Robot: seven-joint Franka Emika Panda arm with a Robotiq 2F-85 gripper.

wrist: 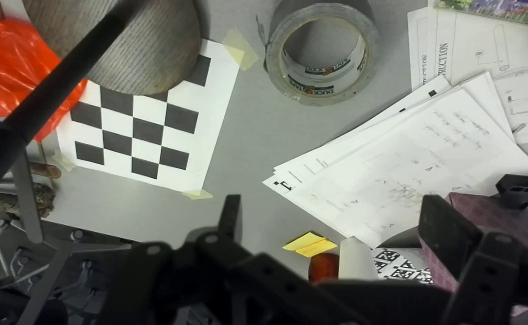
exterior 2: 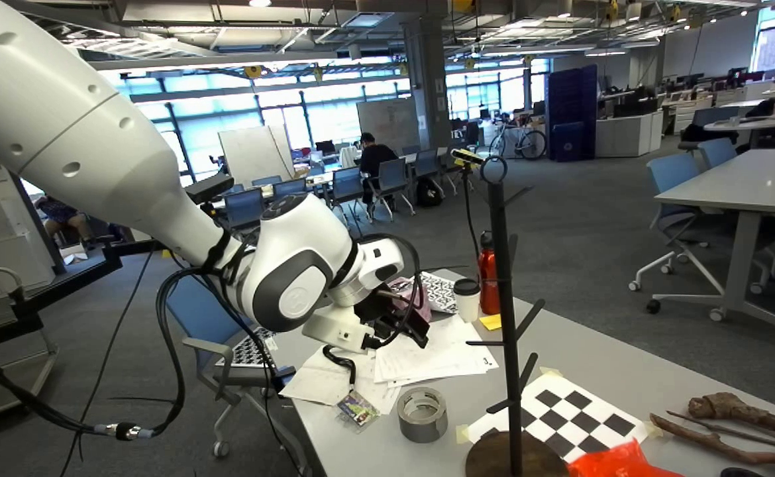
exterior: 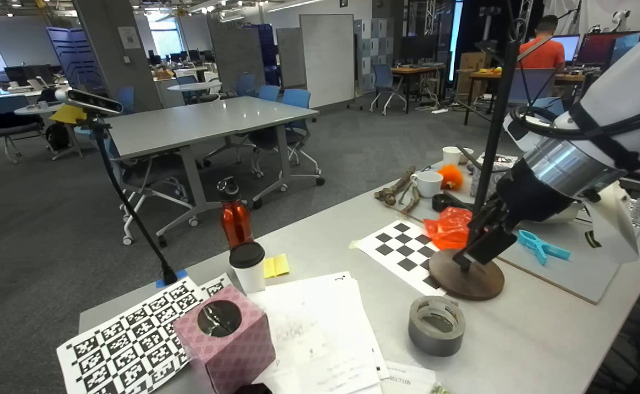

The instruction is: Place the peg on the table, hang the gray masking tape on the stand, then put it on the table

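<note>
Nearest in an exterior view, a pink tissue box (exterior: 238, 346) and loose papers (exterior: 314, 328) lie toward the left of the table (exterior: 522, 342); beside the papers the gray duct tape (exterior: 436, 342) rests flat, hole upward, well in from the table's right edge. What looks like a loose tail (wrist: 262, 38) juts from it in the wrist view; that could cling to a finger and spoil the release. Just past the roll, apart from it, the stand (exterior 2: 506, 311) rises upright, its base overlapping the checkerboard sheet (exterior: 402, 246). Above the table hangs the gripper (wrist: 336, 221), fingers spread wide, nothing held. The stand passes to one side of those fingers, so a swing down toward the roll could catch a side arm and topple it. Gripped off-centre, the ring would probably tilt, and its hole could miss the arm meant to carry it. Farther back, the teal peg (exterior: 542, 250) lies on the gray mat (exterior: 582, 279), toward the mat's left edge; that placing looks done, the hanging not yet. Farthest, sticks (exterior: 394, 192) and a white mug (exterior: 428, 185) sit near the table's far edge.
</note>
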